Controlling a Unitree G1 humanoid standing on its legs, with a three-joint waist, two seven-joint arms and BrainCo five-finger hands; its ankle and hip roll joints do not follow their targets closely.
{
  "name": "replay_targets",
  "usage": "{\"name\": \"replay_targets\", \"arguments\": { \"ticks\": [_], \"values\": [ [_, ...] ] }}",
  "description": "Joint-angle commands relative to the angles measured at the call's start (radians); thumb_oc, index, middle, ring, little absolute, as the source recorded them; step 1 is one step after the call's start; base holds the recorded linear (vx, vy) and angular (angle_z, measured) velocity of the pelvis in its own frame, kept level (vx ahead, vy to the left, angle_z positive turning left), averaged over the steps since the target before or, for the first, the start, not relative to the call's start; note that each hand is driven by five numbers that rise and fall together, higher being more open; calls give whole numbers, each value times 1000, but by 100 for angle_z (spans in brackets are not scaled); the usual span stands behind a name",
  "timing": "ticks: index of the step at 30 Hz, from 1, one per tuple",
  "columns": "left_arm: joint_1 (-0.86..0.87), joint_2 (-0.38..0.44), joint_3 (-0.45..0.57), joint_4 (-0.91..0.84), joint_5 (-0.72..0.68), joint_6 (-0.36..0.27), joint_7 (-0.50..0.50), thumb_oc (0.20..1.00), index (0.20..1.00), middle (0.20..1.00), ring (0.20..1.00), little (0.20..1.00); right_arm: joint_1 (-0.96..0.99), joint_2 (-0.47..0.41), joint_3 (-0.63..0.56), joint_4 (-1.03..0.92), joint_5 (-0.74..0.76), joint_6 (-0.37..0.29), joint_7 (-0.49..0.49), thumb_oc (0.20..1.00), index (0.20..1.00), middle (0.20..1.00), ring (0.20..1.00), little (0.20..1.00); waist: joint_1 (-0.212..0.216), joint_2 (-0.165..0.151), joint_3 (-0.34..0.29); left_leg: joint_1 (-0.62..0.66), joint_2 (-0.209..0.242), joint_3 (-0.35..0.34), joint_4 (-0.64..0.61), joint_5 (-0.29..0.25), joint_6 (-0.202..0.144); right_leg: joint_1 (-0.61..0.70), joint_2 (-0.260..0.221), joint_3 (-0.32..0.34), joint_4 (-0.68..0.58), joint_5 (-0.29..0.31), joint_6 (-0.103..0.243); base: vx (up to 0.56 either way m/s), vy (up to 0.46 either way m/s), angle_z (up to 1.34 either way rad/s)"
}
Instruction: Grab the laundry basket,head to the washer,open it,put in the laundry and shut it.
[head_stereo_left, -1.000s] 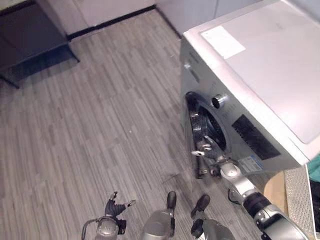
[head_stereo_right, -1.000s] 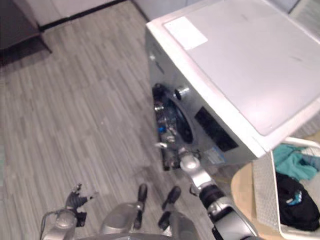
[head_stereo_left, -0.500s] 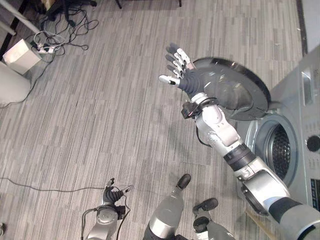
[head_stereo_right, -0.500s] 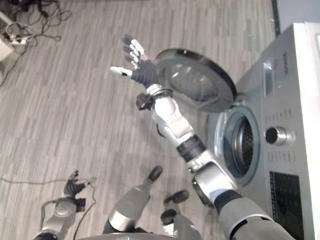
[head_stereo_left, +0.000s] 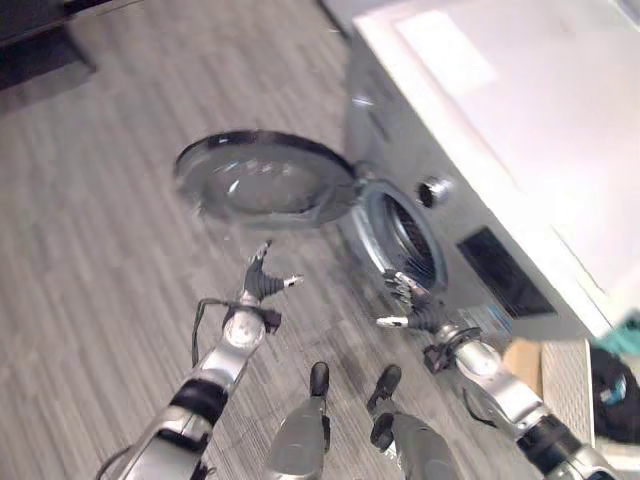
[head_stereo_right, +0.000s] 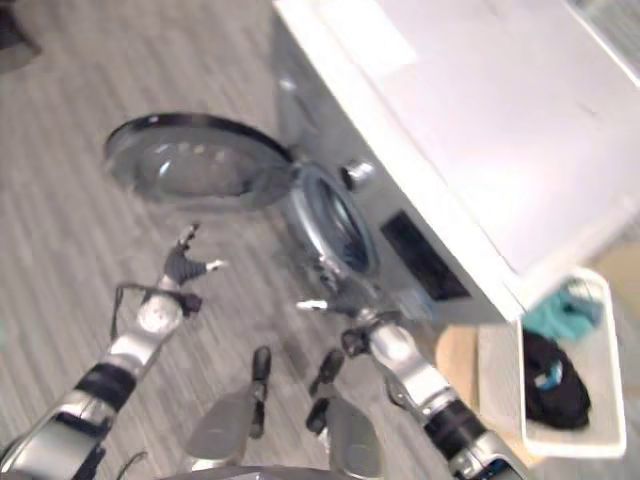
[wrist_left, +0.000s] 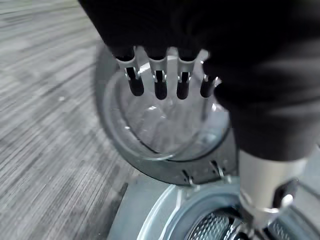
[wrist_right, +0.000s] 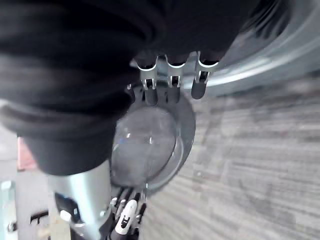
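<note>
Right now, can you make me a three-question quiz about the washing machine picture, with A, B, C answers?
1. Where is the laundry basket?
A. on top of the washer
B. on a wooden stand beside the washer
C. in the robot's left hand

2. What colour is the basket?
A. red
B. black
C. white

3. How is the washer door?
A. swung open
B. shut tight
C. lying on top of the washer

Answers:
1 B: the basket sits on a wooden stand beside the washer, past the robot's right hand, and the left hand holds nothing.
2 C: its walls are white, with dark and teal clothes inside.
3 A: the round door stands swung out to the side, and the drum opening is uncovered.
</note>
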Motion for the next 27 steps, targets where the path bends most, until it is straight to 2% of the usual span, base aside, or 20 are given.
{"name": "replay_targets", "arguments": {
  "ticks": [1, 4, 7, 12, 18, 23, 27],
  "values": [
    [-29, 36, 29, 132, 30, 4, 69, 1000, 1000, 1000, 1000, 1000, -15, -13, -23, -107, 7, -56, 29, 1000, 1000, 1000, 1000, 1000, 2, -1, 14, -63, 58, -24, -48, 5, -51, -1, -57, 21, 75, -159, 100, -57, 58, -24],
    [-133, 124, 52, 327, 48, 28, 79, 1000, 1000, 1000, 1000, 1000, -6, -78, -56, -120, 52, -71, 43, 1000, 1000, 1000, 1000, 1000, -52, -11, 32, -75, 67, 16, -39, 3, -42, -43, -55, 64, 83, -142, 103, -40, 61, -66],
    [-154, 160, 73, 405, 69, 45, 86, 1000, 1000, 1000, 1000, 1000, -1, -119, -73, -150, 86, -83, 56, 1000, 1000, 1000, 1000, 1000, -68, -15, 42, -73, 69, 30, -40, 3, -41, -55, -53, 81, 80, -134, 106, -11, 36, -29],
    [-125, 190, 121, 483, 94, 65, 95, 1000, 1000, 1000, 1000, 1000, 12, -154, -92, -191, 132, -94, 76, 1000, 1000, 1000, 1000, 1000, -76, -22, 47, -63, 72, 42, -44, 1, -42, -57, -50, 96, 73, -126, 109, 8, 20, -21],
    [-65, 222, 165, 467, 98, 65, 95, 1000, 1000, 1000, 1000, 1000, 40, -145, -104, -191, 127, -96, 85, 1000, 1000, 1000, 1000, 1000, -68, -16, 37, -48, 63, 33, -54, -3, -43, -37, -48, 90, 56, -124, 111, 2, 1, -1],
    [15, 200, 204, 378, 76, 55, 101, 1000, 1000, 1000, 1000, 1000, 63, -111, -107, -173, 84, -93, 81, 1000, 1000, 1000, 1000, 1000, -65, -10, 20, -47, 49, 35, -56, 7, -33, -26, -58, 74, 46, -107, 103, -33, 14, 4],
    [199, 75, 240, 251, 25, 24, 81, 1000, 1000, 1000, 1000, 1000, 83, -77, -140, -126, -45, -71, 57, 1000, 1000, 1000, 1000, 1000, -65, 4, -33, 1, 36, 51, -57, -19, -24, 16, -66, 83, 46, -118, 105, 67, 47, 4]
  ]
}}
